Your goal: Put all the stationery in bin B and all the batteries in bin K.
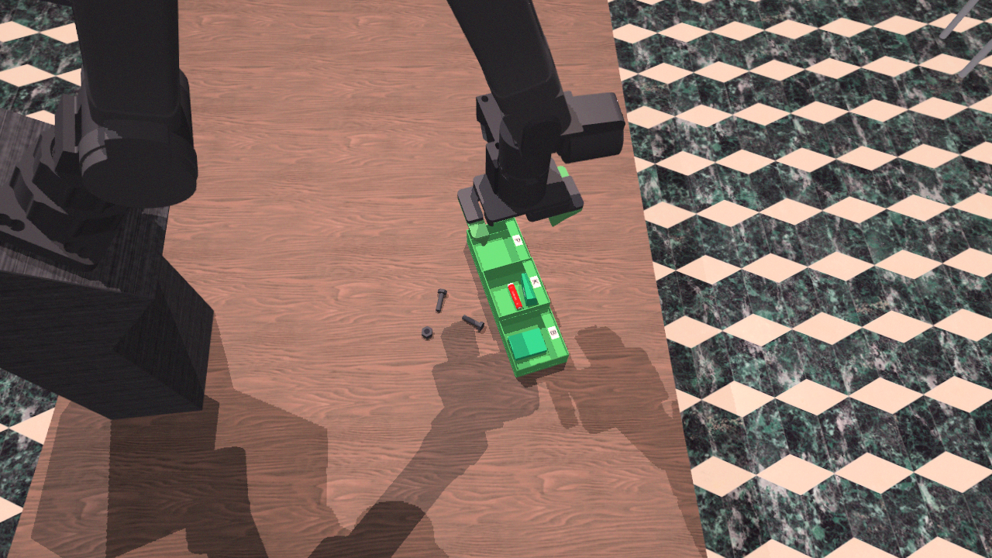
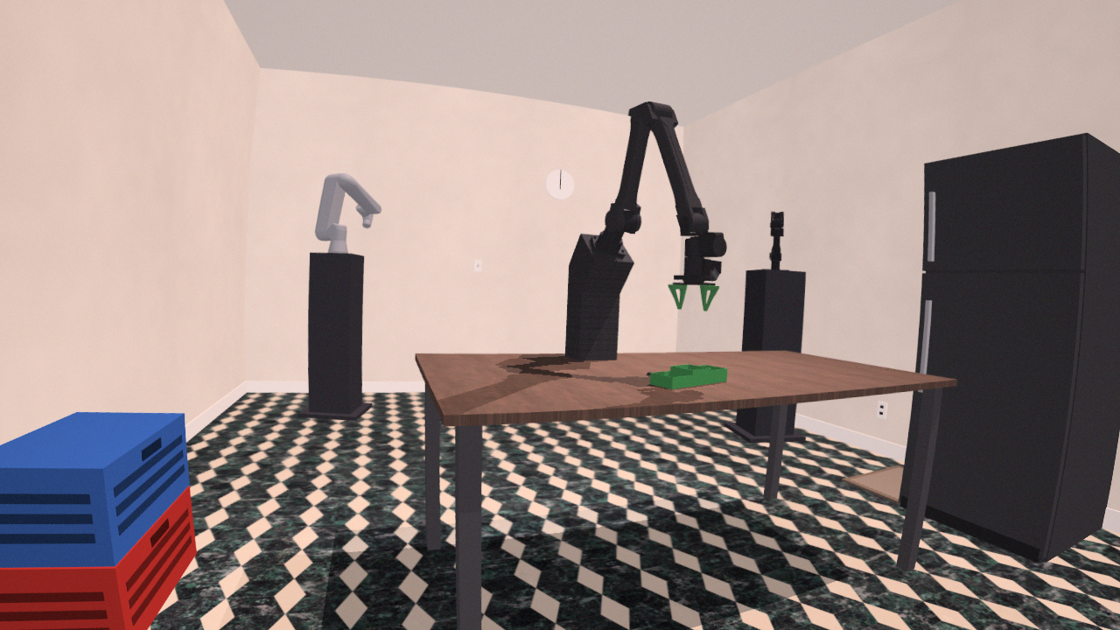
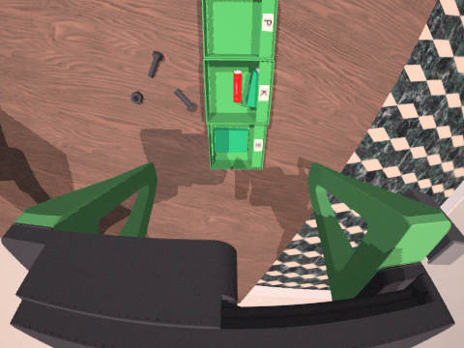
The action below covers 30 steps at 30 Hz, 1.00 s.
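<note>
Bin K (image 1: 516, 291), middle of my green three-bin row on the table (image 1: 332, 208), holds a red battery (image 1: 514, 296) beside a teal one (image 1: 528, 288). Bin B (image 1: 537, 345) has a green block (image 1: 526, 343). Bin P (image 1: 501, 248) shows nothing inside. Two bolts (image 1: 441, 298) and a nut (image 1: 427, 332) lie just beside the row. My gripper (image 2: 694, 297) hangs high above, fingers spread wide, grasping nothing.
</note>
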Motion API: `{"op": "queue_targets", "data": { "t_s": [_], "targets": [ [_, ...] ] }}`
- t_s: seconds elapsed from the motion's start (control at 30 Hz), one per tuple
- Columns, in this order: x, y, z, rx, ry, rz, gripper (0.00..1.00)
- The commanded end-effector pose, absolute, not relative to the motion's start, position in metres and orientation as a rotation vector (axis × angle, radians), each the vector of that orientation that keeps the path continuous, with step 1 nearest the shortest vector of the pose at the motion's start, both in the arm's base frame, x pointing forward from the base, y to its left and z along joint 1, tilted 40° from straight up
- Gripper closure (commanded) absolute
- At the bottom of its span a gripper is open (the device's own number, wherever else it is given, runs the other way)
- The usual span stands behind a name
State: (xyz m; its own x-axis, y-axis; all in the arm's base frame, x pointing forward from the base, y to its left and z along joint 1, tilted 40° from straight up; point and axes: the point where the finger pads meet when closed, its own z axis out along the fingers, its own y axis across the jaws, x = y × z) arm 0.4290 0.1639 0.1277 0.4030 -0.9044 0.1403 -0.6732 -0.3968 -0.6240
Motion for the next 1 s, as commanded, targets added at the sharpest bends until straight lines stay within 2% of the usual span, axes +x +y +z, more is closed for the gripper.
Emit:
{"op": "queue_targets", "data": {
  "t_s": [0.0,0.97],
  "targets": [
    [0.4330,0.1679,0.1369,-2.172,1.334,-0.656,0.00],
    [0.4331,0.1680,0.1366,-2.172,1.334,-0.656,0.00]
  ]
}}
